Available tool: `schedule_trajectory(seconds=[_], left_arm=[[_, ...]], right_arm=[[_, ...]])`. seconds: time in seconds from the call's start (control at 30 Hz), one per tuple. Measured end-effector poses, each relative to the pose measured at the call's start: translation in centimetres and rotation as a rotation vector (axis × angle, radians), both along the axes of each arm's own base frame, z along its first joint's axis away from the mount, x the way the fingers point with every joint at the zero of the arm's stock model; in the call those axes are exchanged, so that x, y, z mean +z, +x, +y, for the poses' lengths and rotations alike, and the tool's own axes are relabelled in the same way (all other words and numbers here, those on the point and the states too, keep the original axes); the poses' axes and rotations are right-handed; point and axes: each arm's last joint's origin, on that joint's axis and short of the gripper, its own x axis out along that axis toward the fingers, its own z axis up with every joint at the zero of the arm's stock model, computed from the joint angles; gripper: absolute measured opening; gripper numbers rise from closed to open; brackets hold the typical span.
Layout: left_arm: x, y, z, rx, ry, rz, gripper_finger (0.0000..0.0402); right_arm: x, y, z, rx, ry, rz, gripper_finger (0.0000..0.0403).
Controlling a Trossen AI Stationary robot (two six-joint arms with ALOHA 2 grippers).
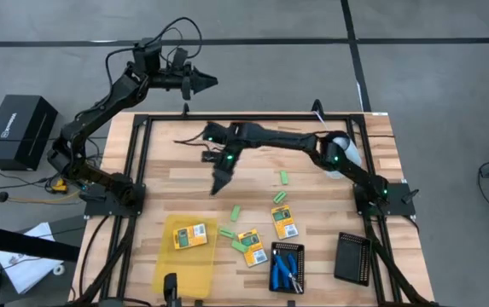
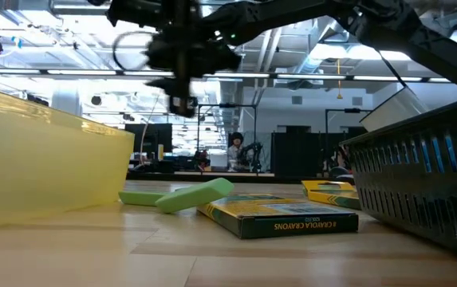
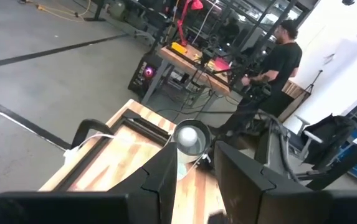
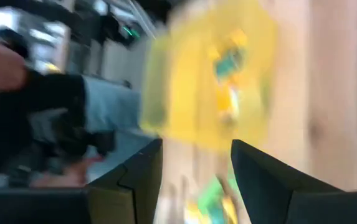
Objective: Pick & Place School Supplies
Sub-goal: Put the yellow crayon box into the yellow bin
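One crayon pack (image 1: 189,236) lay inside the translucent yellow tray (image 1: 169,271) near the front of the table (image 1: 167,183), its long axis running roughly across the table. By that evidence the task was judged barely begun.

Two more crayon packs remained on the bare wood: one (image 1: 284,222) nearest the right side with its long axis running front to back, and one (image 1: 252,247) just right of the tray and slightly skewed. Several green oblong blocks (image 1: 236,211) lay scattered between the packs, pointing in mixed directions; one (image 1: 283,177) lay apart, farther back. The two blue-handled tools (image 1: 285,269) lay side by side on a black ribbed tray (image 1: 286,248), handles toward the front. A second black ribbed tray (image 1: 352,256) stood to the right.

The right gripper (image 1: 219,182) hung above mid-table with jaws spread and nothing between them. The left gripper (image 1: 203,83) waited beyond the back edge, jaws partly spread, holding nothing.
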Motion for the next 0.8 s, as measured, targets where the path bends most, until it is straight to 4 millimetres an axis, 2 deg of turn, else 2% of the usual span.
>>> schedule_trajectory(seconds=[0.1,0.2,0.4,0.53,0.67,0.8], left_arm=[[-1.6,0.2,0.1,0.021,-0.006,0.039,0.0102],[-4.3,0.3,0.2,0.050,-0.038,0.094,0.0102],[-10.0,0.0,0.0,0.078,-0.136,0.136,0.0102],[-13.2,0.3,-1.0,0.072,-0.201,0.140,0.0102],[-15.4,1.1,-2.7,0.074,-0.226,0.168,0.0102],[-16.2,2.1,-4.1,0.086,-0.206,0.198,0.0102]], right_arm=[[0.5,-2.5,-0.9,0.030,-0.098,0.111,0.0172],[1.6,-4.5,-1.9,0.052,-0.164,0.177,0.0167],[3.8,-7.3,-3.8,0.055,-0.215,0.230,0.0165],[5.1,-8.8,-4.8,0.050,-0.242,0.228,0.0167],[6.5,-11.5,-5.1,0.042,-0.287,0.240,0.0163],[5.5,-14.8,-4.9,0.039,-0.282,0.301,0.0160]])
